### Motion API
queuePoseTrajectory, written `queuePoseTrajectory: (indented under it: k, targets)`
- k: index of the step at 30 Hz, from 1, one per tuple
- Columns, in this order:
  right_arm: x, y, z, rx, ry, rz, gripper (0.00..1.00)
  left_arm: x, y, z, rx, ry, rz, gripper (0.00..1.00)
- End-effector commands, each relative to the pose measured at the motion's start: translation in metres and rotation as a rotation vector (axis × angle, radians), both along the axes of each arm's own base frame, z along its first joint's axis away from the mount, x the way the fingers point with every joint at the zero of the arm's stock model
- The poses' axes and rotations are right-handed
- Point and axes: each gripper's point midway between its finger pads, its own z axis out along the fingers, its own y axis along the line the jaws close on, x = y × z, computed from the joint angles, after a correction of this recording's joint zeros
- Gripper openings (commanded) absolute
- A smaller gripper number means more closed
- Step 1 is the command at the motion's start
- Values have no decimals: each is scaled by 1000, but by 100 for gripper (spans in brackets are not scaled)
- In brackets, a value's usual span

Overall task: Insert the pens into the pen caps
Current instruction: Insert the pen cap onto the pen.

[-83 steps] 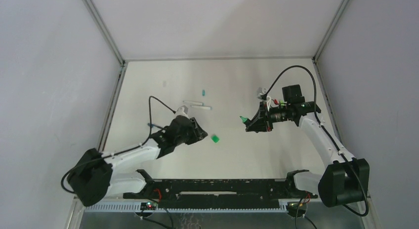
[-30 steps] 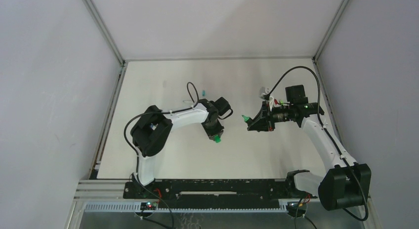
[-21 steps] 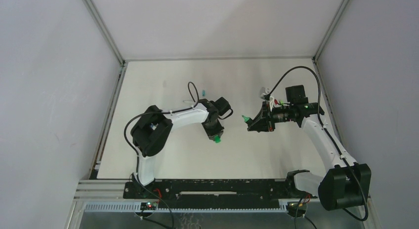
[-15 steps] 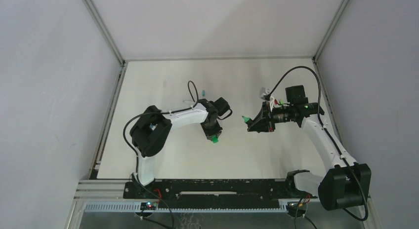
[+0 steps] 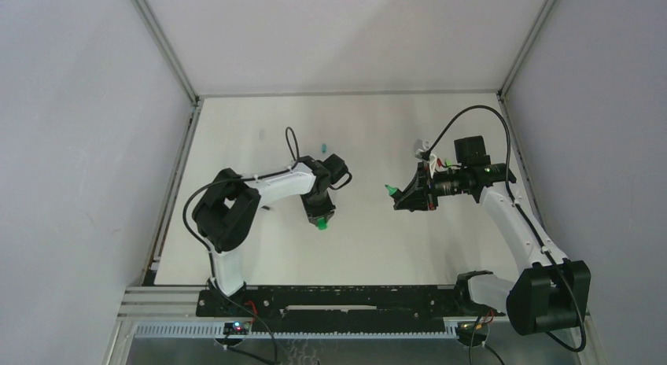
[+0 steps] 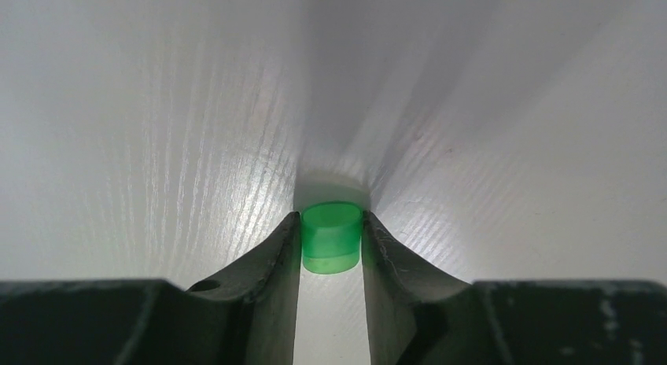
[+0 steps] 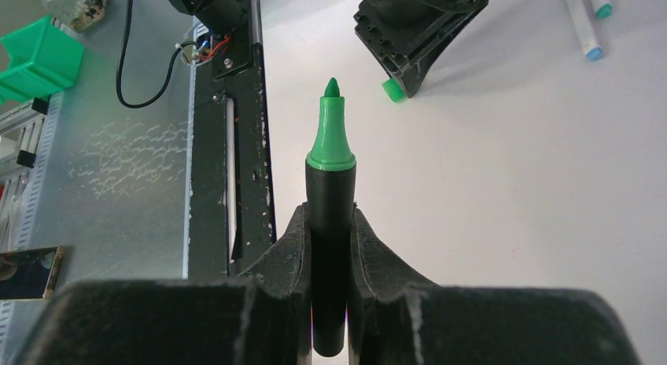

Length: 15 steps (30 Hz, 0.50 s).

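Leftward since earlier: left jaws pinching chunky green plastic cap; right jaws clamp black green-tipped marker, long axis aimed almost at that cap.

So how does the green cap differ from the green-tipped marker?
The green cap is short, stubby and all green; the marker is long, with a black barrel and a green tip. The left gripper pinches the cap at its fingertips; the marker juts well past the right gripper. Both are clamped between fingers.
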Motion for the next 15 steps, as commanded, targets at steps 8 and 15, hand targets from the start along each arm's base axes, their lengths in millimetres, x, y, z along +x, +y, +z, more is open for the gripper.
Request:
queuePoseTrajectory:
  k: [8,15]
  targets:
    - [2,1,18,32,-62,18,0,-20,20,-18,62,103,-59,42]
    - [0,1,20,35,-75,21,0,-22,23,-23,96,146,-89,41]
